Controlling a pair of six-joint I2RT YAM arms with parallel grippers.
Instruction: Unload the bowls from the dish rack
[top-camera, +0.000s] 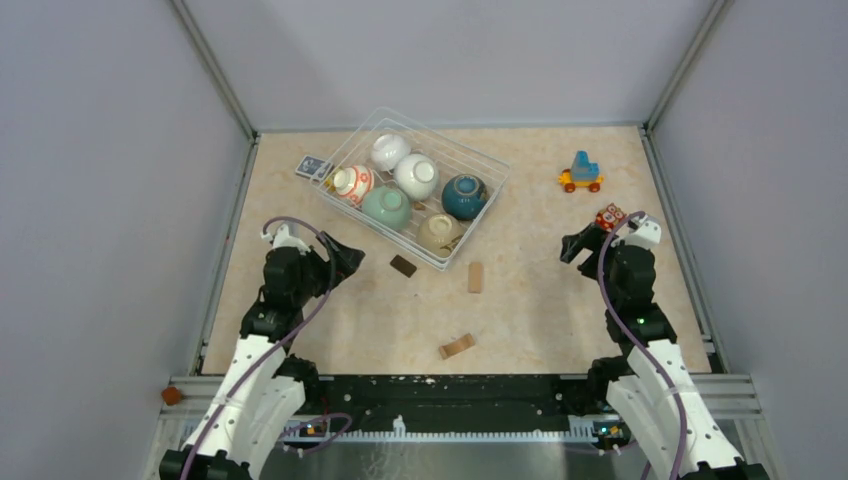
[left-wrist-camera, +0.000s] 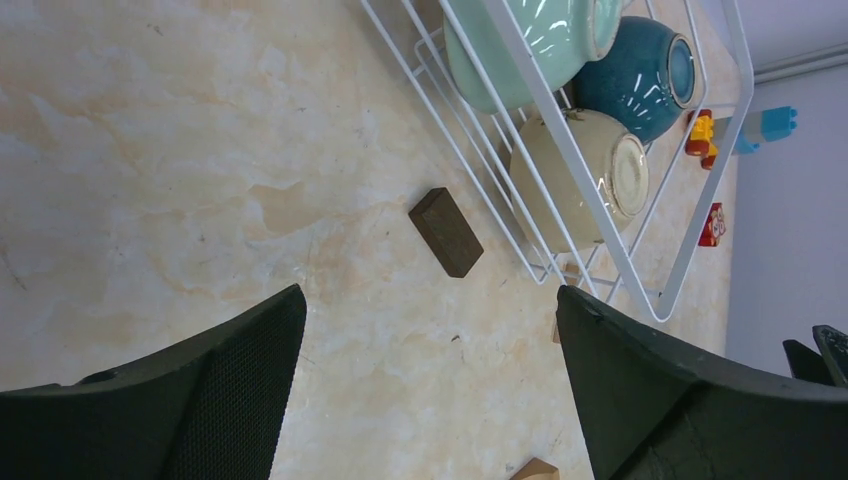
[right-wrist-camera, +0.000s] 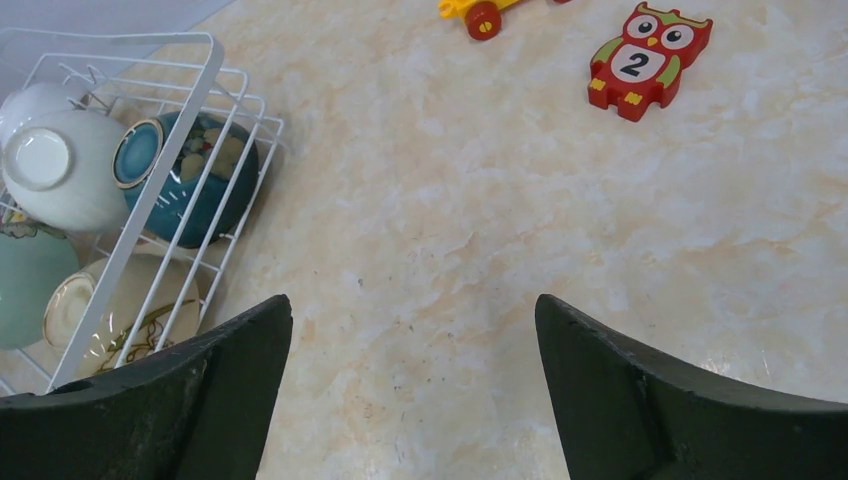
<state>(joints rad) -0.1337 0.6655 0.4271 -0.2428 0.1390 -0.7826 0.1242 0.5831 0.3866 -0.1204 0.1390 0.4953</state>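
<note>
Beige marbled table carries the white wire dish rack near its far left corner, six bowls packed inside upside down; left gripper and right gripper hang spread and empty, seemingly poised to begin unloading
</note>
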